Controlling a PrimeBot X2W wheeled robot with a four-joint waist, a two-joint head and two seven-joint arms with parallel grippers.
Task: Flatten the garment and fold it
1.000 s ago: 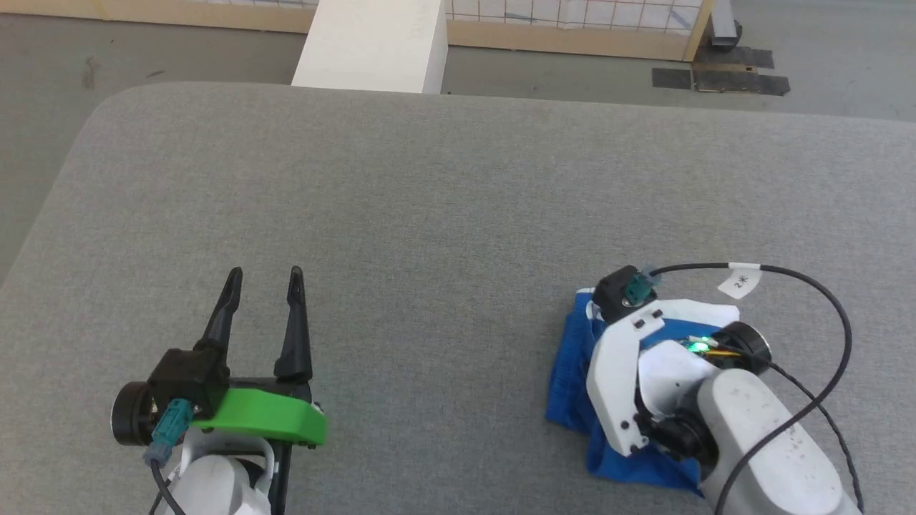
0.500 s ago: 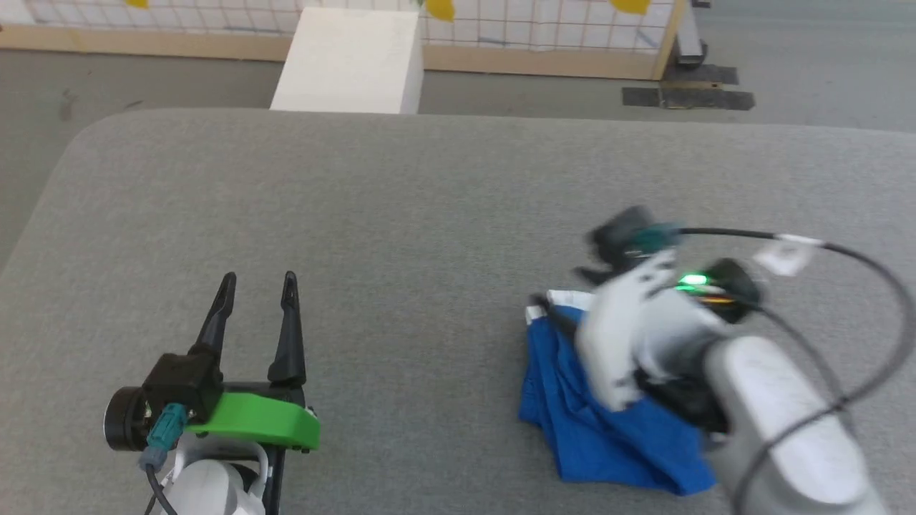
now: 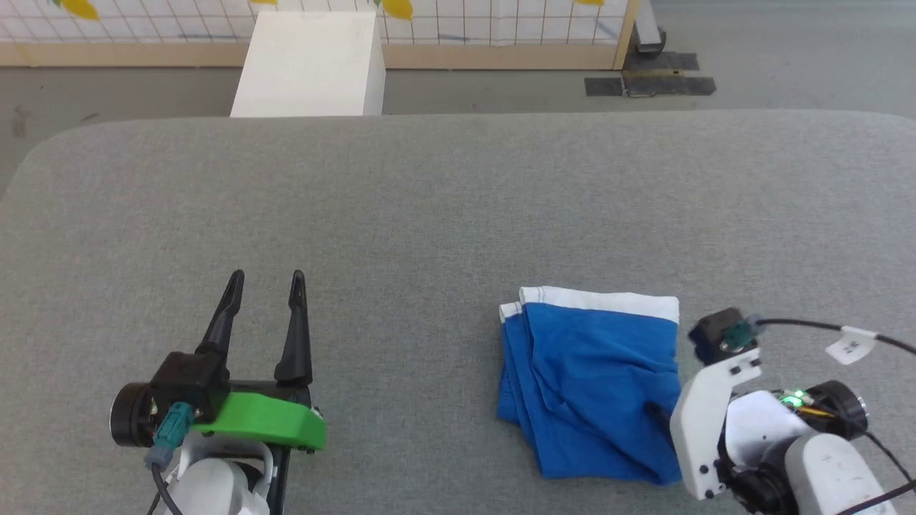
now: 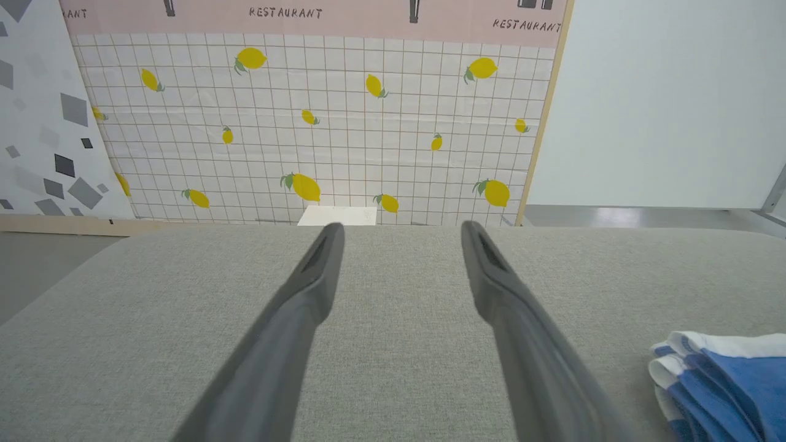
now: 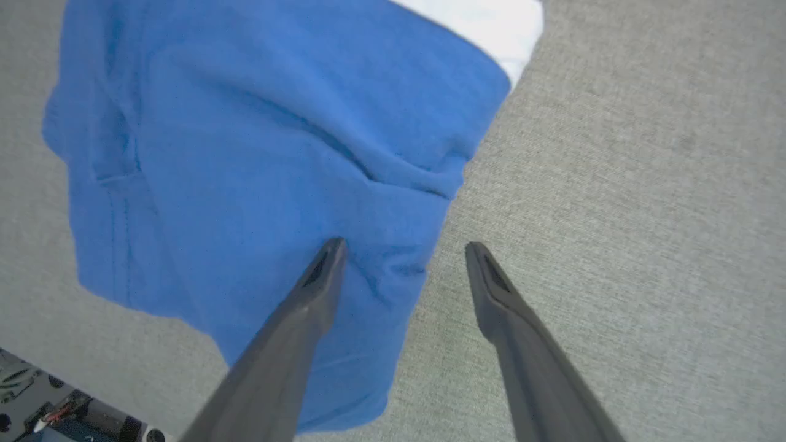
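Observation:
The garment (image 3: 590, 379), bright blue with a white band along its far edge, lies folded in layers on the grey table (image 3: 429, 214), right of centre. It also shows at the lower right of the left wrist view (image 4: 724, 380). My right gripper (image 5: 402, 245) is open and tilted down over the garment's (image 5: 245, 184) right edge, one finger above blue fabric, the other above bare table, holding nothing. Its white wrist (image 3: 705, 415) sits just right of the garment. My left gripper (image 3: 266, 275) stands open over bare table at the lower left, also seen as (image 4: 402, 227).
A white box (image 3: 308, 64) stands on the floor past the table's far edge. Behind it is a lemon-patterned grid panel (image 4: 319, 123). Dark mats (image 3: 647, 84) lie on the floor at the back right. The table's rounded left corner (image 3: 28, 164) is at the far side.
The head camera has shifted. My right gripper, which was down on the garment, has drawn back to the lower right; the garment now lies flatter and uncovered. The left gripper has not moved.

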